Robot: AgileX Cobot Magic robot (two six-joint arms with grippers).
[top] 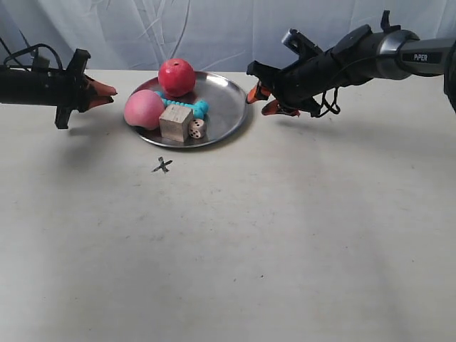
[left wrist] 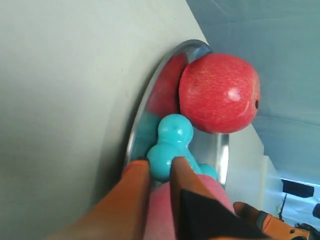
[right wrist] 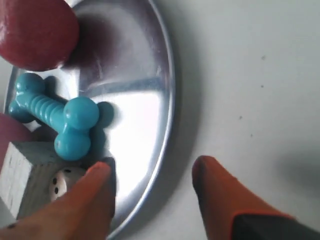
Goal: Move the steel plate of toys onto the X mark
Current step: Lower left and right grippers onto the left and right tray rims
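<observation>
Rim grip suits the steel plate point(top: 224, 107), I judge: stiff, slick, loosely loaded; left tool point(left wrist: 157, 167) and right tool point(right wrist: 152, 167) stand open.

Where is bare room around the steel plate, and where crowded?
Bare: the table on the near side of the X mark, and the half of the steel plate toward the right gripper. Crowded: toys fill its other half; the left gripper sits at that rim.

Steel plate point(top: 228, 107) flat on table, toys point(top: 176, 107) clustered inside, X mark point(top: 162, 166) just beside rim
</observation>
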